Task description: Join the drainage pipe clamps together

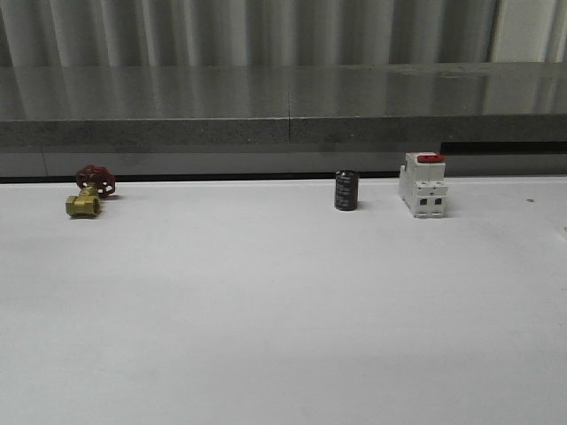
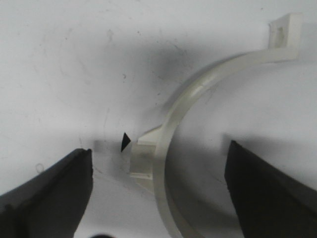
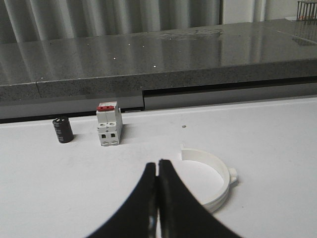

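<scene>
One white drainage pipe clamp lies on the white table, seen close in the left wrist view, its curved band running between the two black fingers with a side tab beside it. My left gripper is open, the fingers wide apart on either side of the band and not touching it. A second white drainage pipe clamp lies flat on the table in the right wrist view, just beside my right gripper. That gripper is shut with nothing between its fingers.
A white boxy switch with a red top and a small black cylinder stand near the table's far edge. A brass valve with a red handwheel lies far left. A grey stone ledge runs behind.
</scene>
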